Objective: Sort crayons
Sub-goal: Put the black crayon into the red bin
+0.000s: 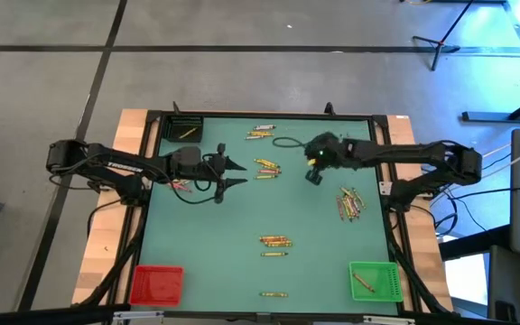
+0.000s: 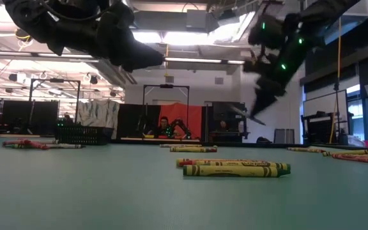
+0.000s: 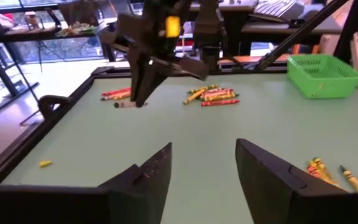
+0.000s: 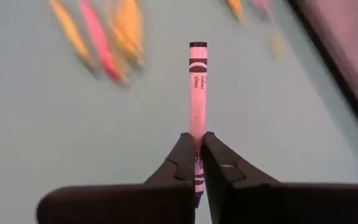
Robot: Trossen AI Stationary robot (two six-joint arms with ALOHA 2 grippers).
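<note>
High view is showing us that the sort is barely under way: most crayons [image 1: 274, 241] are still lying loose on the bench [image 1: 242, 226] in small clusters, near the far edge, at mid-bench, by the right side and toward the near edge. We are seeing one or two sticks in the green bin [image 1: 374, 280] and one in the black bin [image 1: 181, 129]; the red bin [image 1: 156, 284] is looking empty, though we cannot be sure.

We are holding one crayon [image 4: 197, 93] in the right gripper [image 4: 197, 163], its fingers pinched tight on the lower end while the rest is pointing out ahead, lifted clear above the bench right of centre. Our left gripper [image 1: 233, 171] is hovering left of centre with its fingers partly open and nothing between them.

For moving room, we are judging the middle of the bench open, with the two grippers near each other. The bins are sitting in the corners against the raised dark rim, so any drop there is calling for care near that edge.
</note>
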